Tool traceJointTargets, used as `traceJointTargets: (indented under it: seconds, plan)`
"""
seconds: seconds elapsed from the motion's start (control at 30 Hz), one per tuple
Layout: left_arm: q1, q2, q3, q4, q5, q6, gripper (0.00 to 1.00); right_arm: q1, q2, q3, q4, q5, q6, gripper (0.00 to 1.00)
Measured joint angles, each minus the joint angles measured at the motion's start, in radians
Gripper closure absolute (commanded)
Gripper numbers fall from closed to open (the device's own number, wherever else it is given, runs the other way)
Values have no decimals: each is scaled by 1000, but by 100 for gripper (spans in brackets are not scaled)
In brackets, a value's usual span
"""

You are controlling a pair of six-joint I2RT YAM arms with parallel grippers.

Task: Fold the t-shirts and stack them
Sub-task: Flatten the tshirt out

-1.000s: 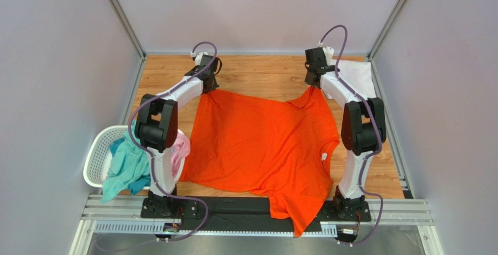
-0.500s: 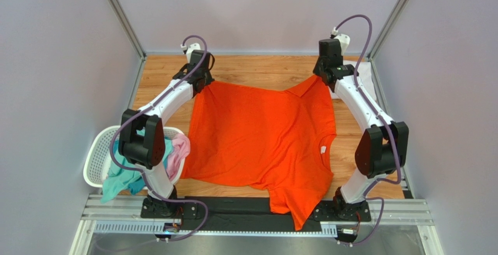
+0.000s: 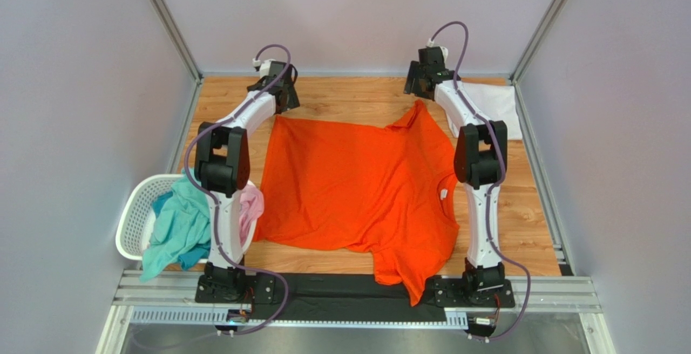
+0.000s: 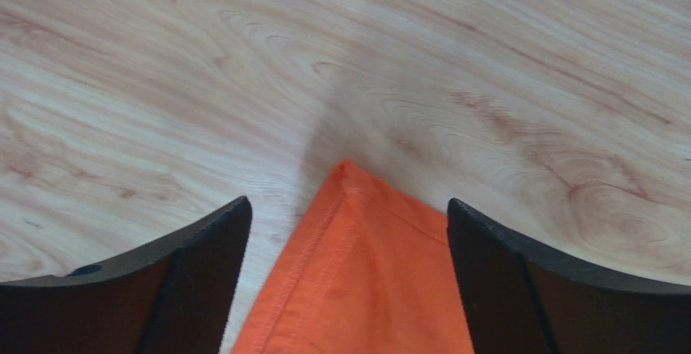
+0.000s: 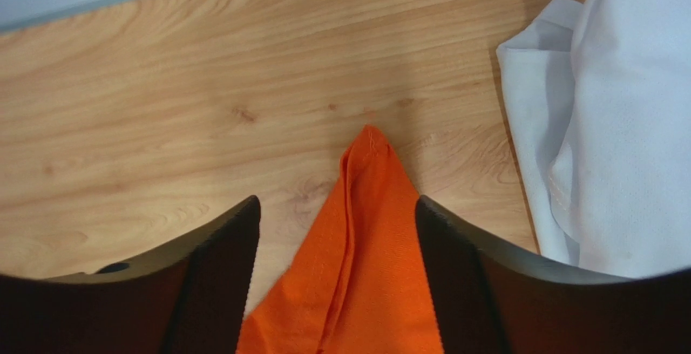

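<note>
An orange t-shirt (image 3: 361, 188) lies spread across the wooden table, and its lower part hangs over the near edge. My left gripper (image 3: 281, 103) hovers open over the shirt's far left corner (image 4: 365, 281). That corner lies flat on the wood between the fingers (image 4: 203, 273), untouched. Over the far right corner (image 5: 357, 273), my right gripper (image 3: 416, 88) is open too, with gaps on both sides of the cloth. A folded white t-shirt (image 3: 491, 103) rests at the back right, also seen as white cloth (image 5: 616, 127) beside the right finger. Teal (image 3: 178, 228) and pink (image 3: 250, 204) shirts sit in the basket.
A white mesh laundry basket (image 3: 134, 216) stands at the left near corner, against the left arm. Grey walls and metal posts close the table at the back and both sides. Bare wood (image 3: 357, 99) shows between the two grippers at the back.
Both grippers held the shirt's far corners and stretched it towards the back. Now both have opened, and the corners lie released on the table.
</note>
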Motion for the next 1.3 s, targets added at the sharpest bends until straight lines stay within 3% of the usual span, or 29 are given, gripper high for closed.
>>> traceJointTargets:
  seconds: [0.07, 0.23, 0.43, 0.53, 0.57, 0.63, 0.83, 1.13, 1.23, 1.3]
  plan:
    - [14, -6, -1, -18, 4, 1, 0, 0, 13, 15, -24, -32, -8, 6]
    - [18, -105, -94, -39, 50, -8, 0, 12, -75, -100, -22, -100, -11, 6]
    - [-42, -406, -330, -45, 126, -43, 0, 37, -229, -285, -27, -176, 18, 9]
    - [-84, -554, -462, -23, 163, -63, 0, 44, -249, -320, -47, -212, 41, 14]
    - [-99, -604, -518, -10, 180, -73, 0, 45, -248, -325, -53, -222, 47, 22]
    - [-115, -677, -624, 10, 219, -92, 0, 44, -240, -326, -67, -246, 61, 27]
    - [-114, -718, -843, 47, 306, -121, 0, 44, -193, -317, -98, -273, 94, 31]
    - [-114, -706, -889, 108, 339, -125, 0, 44, -84, -241, -114, -279, 124, 46]
    - [-114, -680, -892, 118, 338, -130, 0, 44, -63, -227, -116, -281, 128, 56]
    - [-114, -666, -899, 118, 333, -133, 0, 44, -55, -219, -116, -282, 129, 68]
